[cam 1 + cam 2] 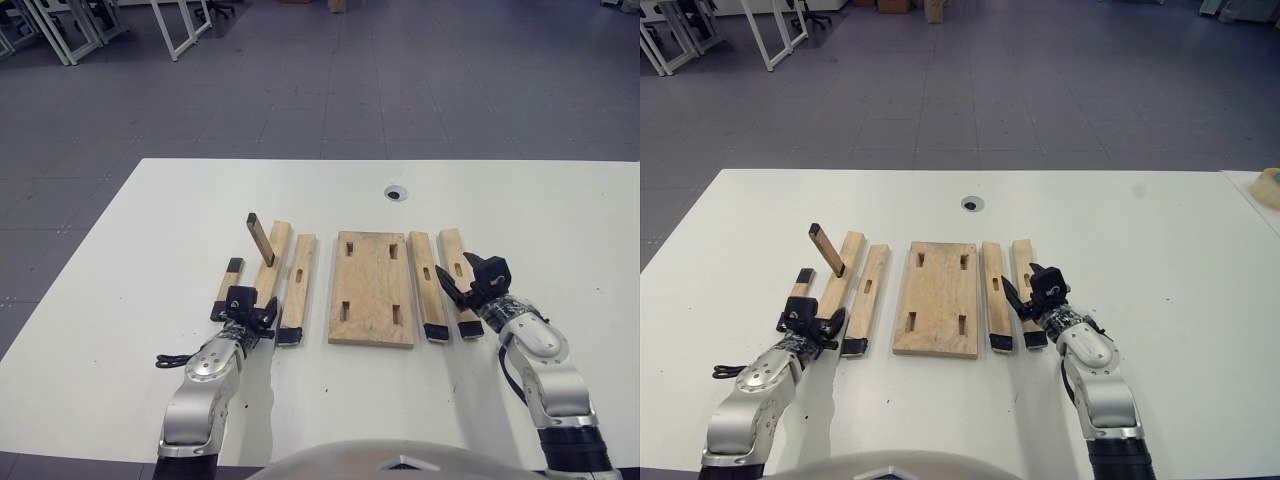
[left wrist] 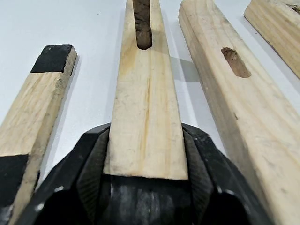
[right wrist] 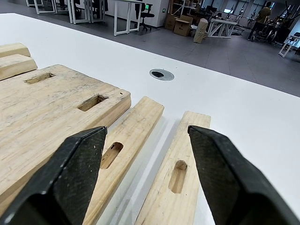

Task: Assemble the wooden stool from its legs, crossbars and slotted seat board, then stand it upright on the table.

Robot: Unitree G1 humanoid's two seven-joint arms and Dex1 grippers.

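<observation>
The slotted seat board (image 1: 370, 288) lies flat mid-table. Left of it lie two legs, and the outer leg (image 1: 272, 262) carries a dark crossbar (image 1: 260, 238) standing tilted in its slot. My left gripper (image 1: 250, 308) is shut on that leg's near end; in the left wrist view the fingers (image 2: 91, 164) press both sides of the leg (image 2: 145, 103). A short black-tipped crossbar (image 1: 228, 287) lies beside it. Right of the board lie two more slotted legs (image 1: 428, 285) (image 1: 456, 275). My right gripper (image 1: 468, 285) hovers open over their middles, its fingers (image 3: 70, 183) partly spread.
A round cable hole (image 1: 396, 193) sits in the white table behind the board. A thin black cable (image 1: 168, 361) loops on the table by my left arm. A pale object (image 1: 1270, 188) rests on the neighbouring table to the right. Bare table surrounds the parts.
</observation>
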